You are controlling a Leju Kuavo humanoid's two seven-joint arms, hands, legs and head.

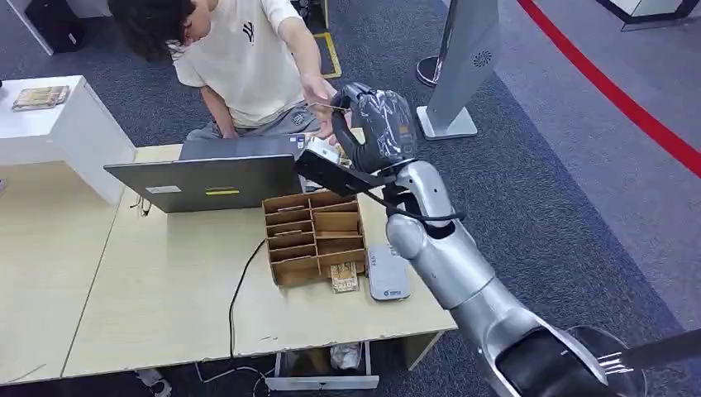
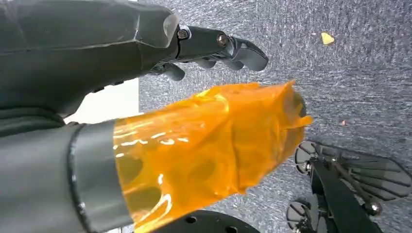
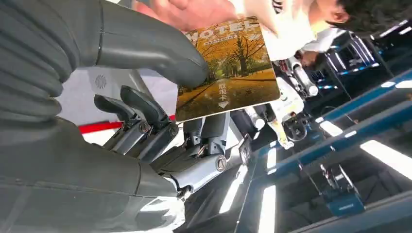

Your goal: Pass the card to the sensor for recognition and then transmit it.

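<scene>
Head view, reading leftward to rightward from the cardboard organizer [image 1: 316, 236] on the tabletop [image 1: 165, 306]: we see our right robot hand [image 1: 364, 116] raised beyond it, pinching the card [image 3: 227, 68] toward a person's hand [image 1: 318, 95], likely for handover. Our left robot hand [image 2: 145, 87] hangs, fingers apart, empty.

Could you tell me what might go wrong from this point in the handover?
The right hand pinches the card by one edge while the person's hand touches the opposite edge, so a mistimed release could drop it. The raised arm reaches above the laptop and cardboard organizer; lowering carelessly might strike them.
</scene>
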